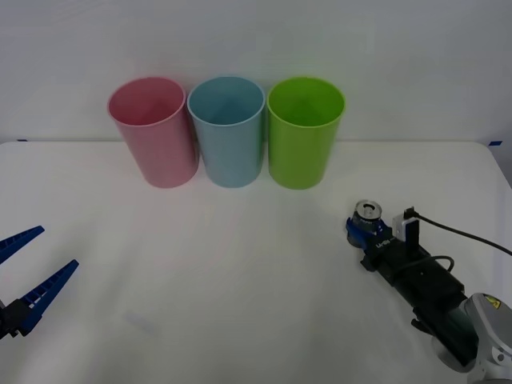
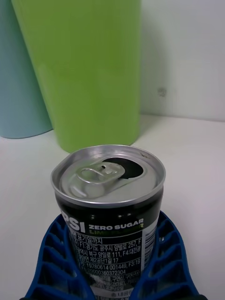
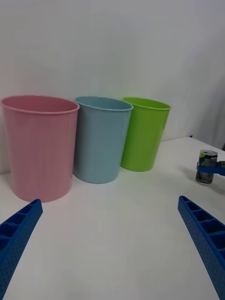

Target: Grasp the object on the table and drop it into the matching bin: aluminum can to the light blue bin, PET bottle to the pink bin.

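The right gripper (image 1: pixel 366 225) clasps the can (image 2: pixel 108 206) upright between its blue fingers (image 2: pixel 52 262), low on the body, probably so it stays level for carrying. The can stands on the white desk (image 1: pixel 240 304), in front and to the right of the green bin (image 1: pixel 305 132); the blue bin (image 1: pixel 228 132) is beyond, with the pink bin (image 1: pixel 154 132) farthest. The left gripper (image 1: pixel 28 276) waits apart, fingers spread. The can's base is hidden, so whether it's lifted is unclear.
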You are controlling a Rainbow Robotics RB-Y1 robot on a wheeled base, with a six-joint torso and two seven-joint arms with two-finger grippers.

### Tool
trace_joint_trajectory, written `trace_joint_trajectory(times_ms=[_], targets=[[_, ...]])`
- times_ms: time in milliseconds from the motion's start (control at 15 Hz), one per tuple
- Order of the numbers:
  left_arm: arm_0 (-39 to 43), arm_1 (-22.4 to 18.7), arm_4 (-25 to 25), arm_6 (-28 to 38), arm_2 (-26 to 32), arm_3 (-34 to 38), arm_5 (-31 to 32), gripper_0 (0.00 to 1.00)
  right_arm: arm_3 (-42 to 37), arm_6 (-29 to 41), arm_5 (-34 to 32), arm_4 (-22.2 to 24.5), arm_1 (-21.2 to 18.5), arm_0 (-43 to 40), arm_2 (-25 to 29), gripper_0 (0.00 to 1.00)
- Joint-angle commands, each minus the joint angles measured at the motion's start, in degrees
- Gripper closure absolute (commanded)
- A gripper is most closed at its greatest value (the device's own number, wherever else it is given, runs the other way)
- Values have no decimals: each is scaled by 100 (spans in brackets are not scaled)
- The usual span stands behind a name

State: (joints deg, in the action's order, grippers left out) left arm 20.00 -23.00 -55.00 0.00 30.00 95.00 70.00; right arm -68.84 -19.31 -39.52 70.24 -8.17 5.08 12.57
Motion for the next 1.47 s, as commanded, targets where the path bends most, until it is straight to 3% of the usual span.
trace_joint_trajectory(times_ms=[67, 667, 1200, 1467], targets=[[0, 0, 0, 0, 0, 0, 0, 0, -121, 23, -144, -55, 0, -25, -26, 100], [0, 0, 0, 0, 0, 0, 0, 0, -1773, 270, 208, -459, -273, -649, -782, 100], [0, 0, 0, 0, 0, 0, 0, 0, -3206, 2335, 375, -468, -818, -657, -1468, 100], [0, 0, 0, 0, 0, 0, 0, 0, -3496, 2915, 375, -468, -976, -429, -1600, 100]])
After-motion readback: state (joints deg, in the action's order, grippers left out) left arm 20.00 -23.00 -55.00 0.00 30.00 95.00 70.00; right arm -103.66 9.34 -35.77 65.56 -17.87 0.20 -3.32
